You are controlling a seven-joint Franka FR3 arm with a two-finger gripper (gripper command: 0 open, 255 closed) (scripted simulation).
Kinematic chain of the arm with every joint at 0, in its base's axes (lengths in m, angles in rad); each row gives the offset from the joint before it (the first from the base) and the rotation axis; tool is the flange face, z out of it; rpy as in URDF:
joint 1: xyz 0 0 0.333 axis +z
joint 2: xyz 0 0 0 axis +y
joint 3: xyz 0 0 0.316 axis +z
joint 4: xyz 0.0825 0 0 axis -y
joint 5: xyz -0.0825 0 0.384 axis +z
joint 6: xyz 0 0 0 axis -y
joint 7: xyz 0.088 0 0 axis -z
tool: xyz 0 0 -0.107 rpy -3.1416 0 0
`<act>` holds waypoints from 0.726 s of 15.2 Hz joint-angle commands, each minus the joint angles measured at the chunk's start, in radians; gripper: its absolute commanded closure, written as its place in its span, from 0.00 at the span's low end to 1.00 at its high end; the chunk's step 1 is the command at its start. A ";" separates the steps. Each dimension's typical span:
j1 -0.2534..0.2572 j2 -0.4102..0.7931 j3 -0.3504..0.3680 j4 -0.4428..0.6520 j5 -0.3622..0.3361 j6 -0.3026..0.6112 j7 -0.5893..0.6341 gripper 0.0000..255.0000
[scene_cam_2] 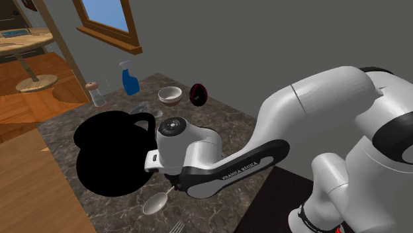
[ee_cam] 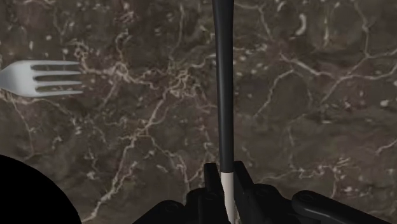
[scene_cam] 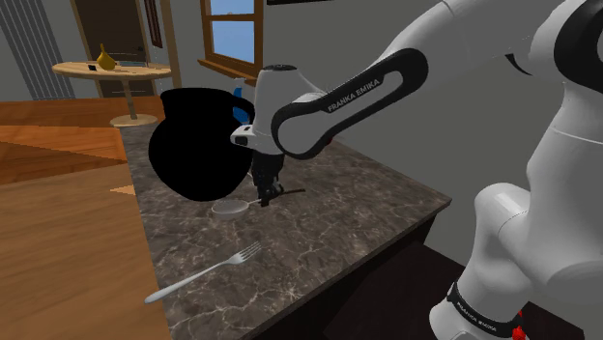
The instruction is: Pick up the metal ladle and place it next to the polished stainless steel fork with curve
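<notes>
Ladle [scene_cam: 230, 206] in the claw [ee_cam: 228, 175]; fork [scene_cam: 203, 272] lying off to one side of it.
Ladle: pale shallow bowl and a long thin handle that is showing dark in the wrist view, with a pale end. That pale end is sitting clasped between the claw's fingers, and the rest is stretching straight out ahead. The bowl is hanging low over the marbled counter [scene_cam: 387, 193]; contact unclear. Fork: silvery, four tines, slim curved handle. It is lying flat on the counter, apart from the claw, tines pointing toward the ladle's handle.
</notes>
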 commanded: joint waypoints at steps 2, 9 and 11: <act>-0.001 0.025 0.000 -0.014 0.006 0.040 -0.003 1.00; -0.002 0.049 0.000 -0.029 0.012 0.078 -0.006 1.00; -0.002 0.049 0.000 -0.029 0.012 0.078 -0.006 1.00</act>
